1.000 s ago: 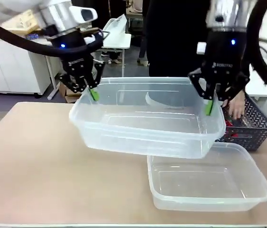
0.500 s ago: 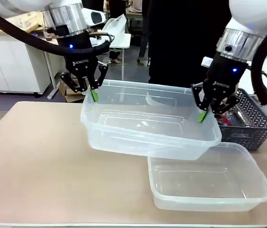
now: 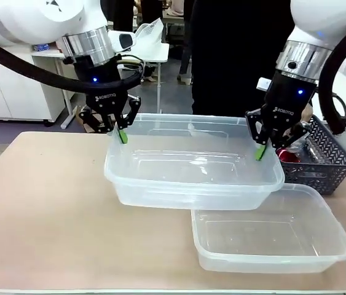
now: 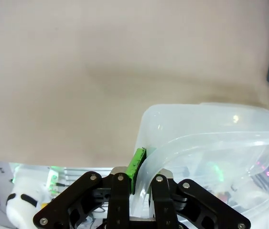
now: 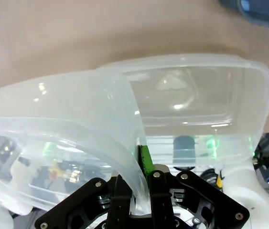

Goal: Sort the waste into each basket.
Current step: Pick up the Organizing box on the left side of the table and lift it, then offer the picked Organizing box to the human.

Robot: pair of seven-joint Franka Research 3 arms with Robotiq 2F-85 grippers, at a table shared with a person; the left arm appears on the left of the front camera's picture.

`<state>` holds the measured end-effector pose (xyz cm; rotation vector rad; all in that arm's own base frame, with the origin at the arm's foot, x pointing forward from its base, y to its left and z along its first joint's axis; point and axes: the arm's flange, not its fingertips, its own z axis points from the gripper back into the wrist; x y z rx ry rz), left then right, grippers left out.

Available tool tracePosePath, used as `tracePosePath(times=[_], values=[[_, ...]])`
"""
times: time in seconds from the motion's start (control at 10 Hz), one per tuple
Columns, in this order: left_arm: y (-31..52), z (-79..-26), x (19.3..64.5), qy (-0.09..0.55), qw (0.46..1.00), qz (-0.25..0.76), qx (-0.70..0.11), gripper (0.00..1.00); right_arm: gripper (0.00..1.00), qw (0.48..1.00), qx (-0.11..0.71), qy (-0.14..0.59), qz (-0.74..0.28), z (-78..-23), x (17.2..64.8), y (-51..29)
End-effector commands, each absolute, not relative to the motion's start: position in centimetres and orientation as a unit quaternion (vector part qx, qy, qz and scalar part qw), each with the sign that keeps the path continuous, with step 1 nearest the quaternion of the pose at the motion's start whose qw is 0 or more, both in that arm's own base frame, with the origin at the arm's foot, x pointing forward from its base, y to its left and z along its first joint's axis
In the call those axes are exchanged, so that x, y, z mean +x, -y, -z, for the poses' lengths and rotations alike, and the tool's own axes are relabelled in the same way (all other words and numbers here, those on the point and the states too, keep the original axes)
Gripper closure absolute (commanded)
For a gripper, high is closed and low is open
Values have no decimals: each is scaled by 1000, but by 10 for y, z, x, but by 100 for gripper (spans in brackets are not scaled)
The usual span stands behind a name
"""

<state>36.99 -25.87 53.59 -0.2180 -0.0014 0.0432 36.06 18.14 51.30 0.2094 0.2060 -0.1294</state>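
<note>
Mid-frame, the clear rectangular plastic tub (image 3: 188, 187) was clamped at opposite rims by the left tool (image 3: 121, 134) and right tool (image 3: 259, 151). Level, synchronised lowering was judged advisable.

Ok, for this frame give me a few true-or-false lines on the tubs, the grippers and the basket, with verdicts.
1. The left gripper and the right gripper are both shut on the rim of one clear tub, one at each end. True.
2. That held tub has cans in it. False: it is empty.
3. A second clear tub lies on the table, nearer the camera and towards the robot's right. True.
4. The dark grey basket stands at the robot's left. False: it stands at the robot's right, beyond the right gripper.
</note>
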Motion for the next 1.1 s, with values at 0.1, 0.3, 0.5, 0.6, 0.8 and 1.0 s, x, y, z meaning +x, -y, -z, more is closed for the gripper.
tracePosePath(times=[0.1,0.3,0.5,0.6,0.8,1.0], values=[[256,-549,375,-9,993,-23,-114,94,95,987,107,-100,65,-514,359,-181],[256,-549,375,-9,993,-23,-114,94,95,987,107,-100,65,-514,359,-181],[256,-549,375,-9,993,-23,-114,94,95,987,107,-100,65,-514,359,-181],[256,-549,375,-9,993,-23,-114,94,95,987,107,-100,65,-514,359,-181],[256,-549,375,-9,993,-23,-114,94,95,987,107,-100,65,-514,359,-181],[256,-549,375,-9,993,-23,-114,94,95,987,107,-100,65,-514,359,-181]])
